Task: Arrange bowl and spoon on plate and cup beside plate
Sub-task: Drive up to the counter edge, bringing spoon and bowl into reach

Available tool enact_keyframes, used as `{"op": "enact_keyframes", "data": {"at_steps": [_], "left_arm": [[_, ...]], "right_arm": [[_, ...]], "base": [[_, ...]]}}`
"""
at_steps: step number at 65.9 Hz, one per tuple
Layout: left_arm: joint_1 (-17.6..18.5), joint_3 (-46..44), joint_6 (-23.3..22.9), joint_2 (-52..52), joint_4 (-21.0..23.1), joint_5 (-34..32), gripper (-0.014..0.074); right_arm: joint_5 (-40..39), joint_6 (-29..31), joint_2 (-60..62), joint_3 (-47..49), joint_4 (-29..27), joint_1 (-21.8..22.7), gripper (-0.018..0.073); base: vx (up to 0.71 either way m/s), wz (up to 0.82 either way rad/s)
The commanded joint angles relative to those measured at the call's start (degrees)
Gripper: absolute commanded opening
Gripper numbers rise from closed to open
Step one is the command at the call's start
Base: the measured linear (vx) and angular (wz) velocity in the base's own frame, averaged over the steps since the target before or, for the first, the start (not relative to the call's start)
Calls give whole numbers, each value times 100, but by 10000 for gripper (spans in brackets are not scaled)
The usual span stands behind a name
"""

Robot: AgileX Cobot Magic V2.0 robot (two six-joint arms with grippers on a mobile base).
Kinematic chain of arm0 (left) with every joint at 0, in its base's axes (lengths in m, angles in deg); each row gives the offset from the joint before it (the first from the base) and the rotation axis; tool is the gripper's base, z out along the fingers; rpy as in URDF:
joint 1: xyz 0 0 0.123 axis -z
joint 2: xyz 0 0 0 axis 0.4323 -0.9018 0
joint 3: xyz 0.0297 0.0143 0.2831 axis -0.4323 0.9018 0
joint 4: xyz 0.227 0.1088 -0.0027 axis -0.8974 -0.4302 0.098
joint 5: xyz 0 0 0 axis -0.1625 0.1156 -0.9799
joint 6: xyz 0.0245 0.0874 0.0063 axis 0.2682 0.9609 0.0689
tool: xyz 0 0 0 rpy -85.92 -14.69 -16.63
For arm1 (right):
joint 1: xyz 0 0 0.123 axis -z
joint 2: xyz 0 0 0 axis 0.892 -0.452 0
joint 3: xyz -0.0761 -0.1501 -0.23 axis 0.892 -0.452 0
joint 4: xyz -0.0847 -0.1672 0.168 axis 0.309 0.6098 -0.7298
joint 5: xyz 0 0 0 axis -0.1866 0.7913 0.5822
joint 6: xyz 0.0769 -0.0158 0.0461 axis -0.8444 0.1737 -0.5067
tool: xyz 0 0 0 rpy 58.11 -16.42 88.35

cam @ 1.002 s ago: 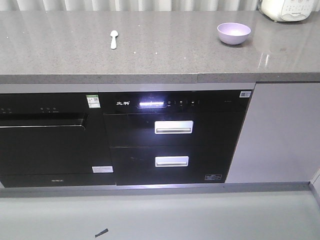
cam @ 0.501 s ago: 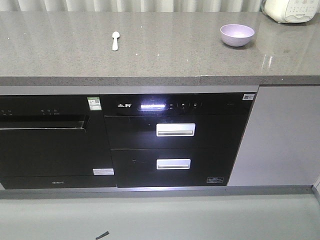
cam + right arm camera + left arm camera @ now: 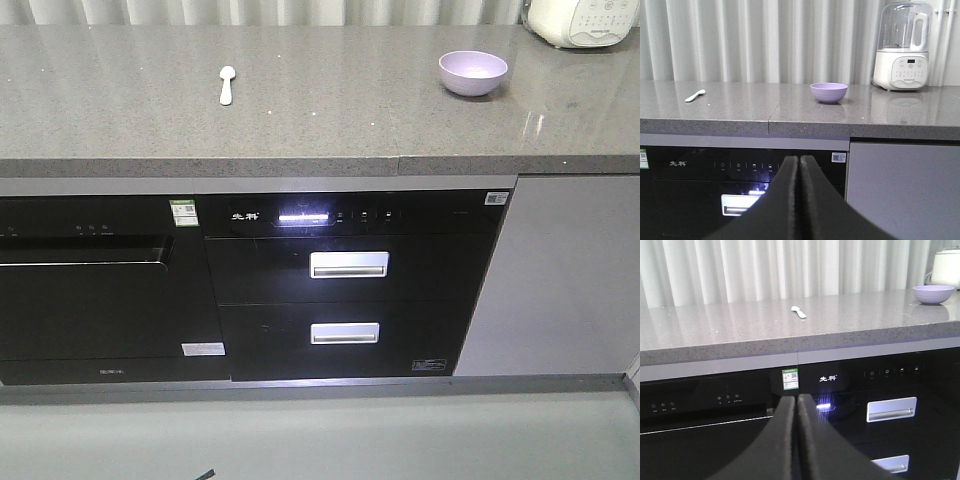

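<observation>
Compared with a second ago, the counter point(image 3: 330, 120) edge and the dark cabinet fronts point(image 3: 100, 300) are seen lower in the front view. The black scrap point(image 3: 204, 475) on the floor point(image 3: 420, 440) is now nearly cut off at 6 o'clock. The things on the counter are not displaced relative to each other.

The spoon point(image 3: 226, 85) is laid flat on the bare stone at about 11 o'clock in that view, with its scoop turned away from the front edge. The bowl point(image 3: 473, 73) is set upright at about 1 o'clock, well apart from the spoon. A white appliance point(image 3: 580, 20) is placed beyond the bowl at 2 o'clock, near the curtain point(image 3: 300, 10). Below the counter, two drawers point(image 3: 340, 300) with silver handles point(image 3: 348, 264) are stacked under a lit display point(image 3: 303, 215).

The left gripper point(image 3: 796, 401) is held in front of the cabinets, below counter level, with its fingers point(image 3: 782, 430) pressed together and nothing pinched. The right gripper point(image 3: 799, 160) is likewise pressed together on nothing, and the bowl is seen at about 12 o'clock above it.
</observation>
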Motion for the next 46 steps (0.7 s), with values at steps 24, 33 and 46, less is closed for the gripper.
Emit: {"op": "enact_keyframes", "data": {"at_steps": [24,33,46], "left_arm": [[-1,171,-55,92,11,-441,-6],[-1,171,-55,92,11,-441,-6],[-1,171,-55,92,11,-441,-6]], "right_arm": [[-437,55,32,-1,19,24,-2],[-437,55,32,-1,19,24,-2],[-437,55,32,-1,19,24,-2]], "base": [[4,-1],[5,-1],[5,-1]]}}
